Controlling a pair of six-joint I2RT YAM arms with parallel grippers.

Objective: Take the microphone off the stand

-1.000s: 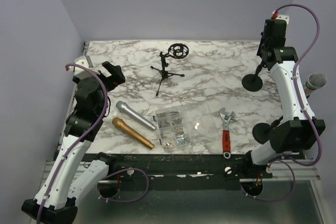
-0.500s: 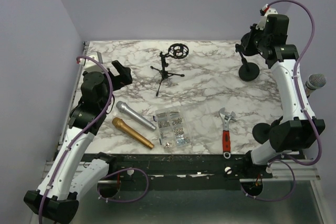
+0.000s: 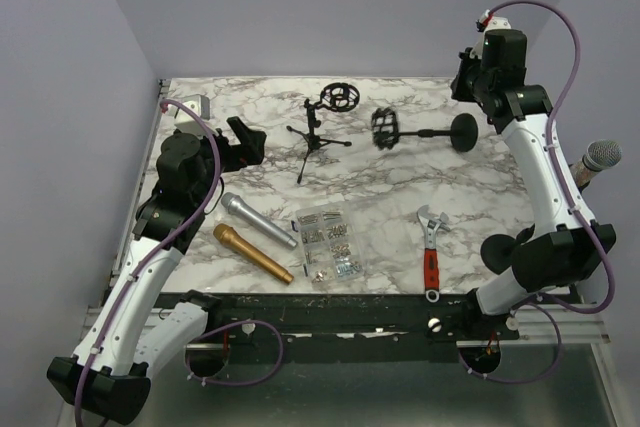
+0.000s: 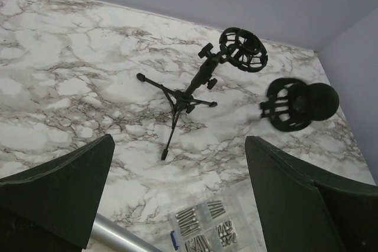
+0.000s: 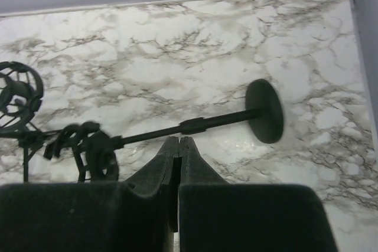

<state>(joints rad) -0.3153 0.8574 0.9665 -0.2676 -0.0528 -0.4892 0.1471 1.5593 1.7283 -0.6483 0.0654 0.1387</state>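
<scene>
A black round-base stand [image 3: 462, 132] lies on its side at the back right of the table, and its empty shock mount [image 3: 385, 129] points left. It also shows in the right wrist view [image 5: 201, 125]. My right gripper [image 3: 463, 75] is shut and empty, with its fingertips [image 5: 179, 141] high above the table. A black tripod stand [image 3: 316, 137] with an empty ring mount [image 3: 342, 97] stands at the back centre. A silver microphone [image 3: 258, 219] and a gold microphone [image 3: 252, 252] lie loose at the front left. My left gripper [image 3: 248, 142] is wide open and empty [image 4: 177, 205] above the table, between the microphones and the tripod.
A clear box of screws [image 3: 328, 242] lies at the front centre. A red-handled wrench [image 3: 432, 249] lies at the front right. A mesh-headed microphone [image 3: 600, 155] shows past the table's right edge, with its body hidden behind my right arm. Walls close in the back and both sides.
The round-base stand went from upright to lying on its side, mount toward the left. My right gripper moved left. My left arm swung right.
</scene>
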